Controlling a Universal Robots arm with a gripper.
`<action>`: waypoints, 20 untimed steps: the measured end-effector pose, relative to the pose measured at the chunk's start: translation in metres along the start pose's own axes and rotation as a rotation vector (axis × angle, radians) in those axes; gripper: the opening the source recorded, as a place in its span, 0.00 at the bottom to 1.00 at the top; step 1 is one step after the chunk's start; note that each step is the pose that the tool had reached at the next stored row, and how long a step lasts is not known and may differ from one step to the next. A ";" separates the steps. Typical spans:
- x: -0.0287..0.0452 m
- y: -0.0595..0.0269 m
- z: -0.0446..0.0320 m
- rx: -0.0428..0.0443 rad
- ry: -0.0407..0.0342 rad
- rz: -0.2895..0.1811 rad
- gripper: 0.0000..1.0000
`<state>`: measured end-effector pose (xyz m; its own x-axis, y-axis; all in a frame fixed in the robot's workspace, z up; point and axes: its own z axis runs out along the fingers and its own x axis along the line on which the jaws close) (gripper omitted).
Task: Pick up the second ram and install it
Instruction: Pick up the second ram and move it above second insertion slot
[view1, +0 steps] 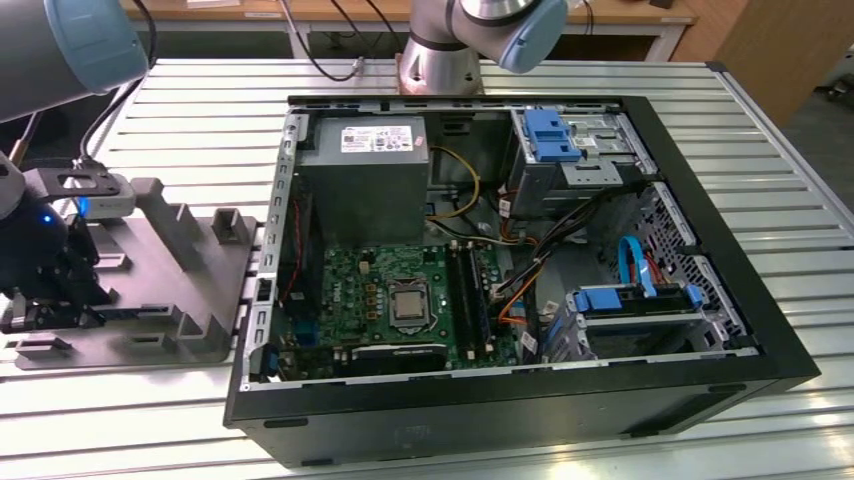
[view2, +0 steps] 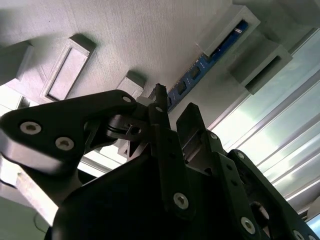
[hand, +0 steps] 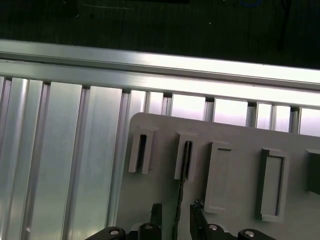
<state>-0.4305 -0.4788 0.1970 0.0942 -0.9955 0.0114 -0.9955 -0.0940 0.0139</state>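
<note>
Over the grey holder plate (hand: 235, 142), toward the exterior view's left of the open computer case (view1: 534, 390) — my gripper (hand: 176, 214) has its fingers spread, one on each side of the second ram (hand: 180, 195), which stands on edge in its slot.

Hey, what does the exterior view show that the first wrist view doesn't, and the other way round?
The exterior view adds the open black computer case, its green motherboard and the grey power-supply box. The first wrist view adds the thin dark memory strip, edge-on in a slot, with the black claw open astride it. Both share the grey slotted holder plate on the ribbed metal table.
</note>
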 end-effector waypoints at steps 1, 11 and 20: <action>0.0000 0.0000 0.0000 0.0000 0.0000 0.000 0.36; 0.0000 0.0000 0.0001 0.0001 0.0000 -0.001 0.27; 0.0000 0.0000 -0.0028 0.0003 -0.0009 -0.001 0.27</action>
<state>-0.4304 -0.4787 0.1998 0.0950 -0.9954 0.0104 -0.9954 -0.0948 0.0136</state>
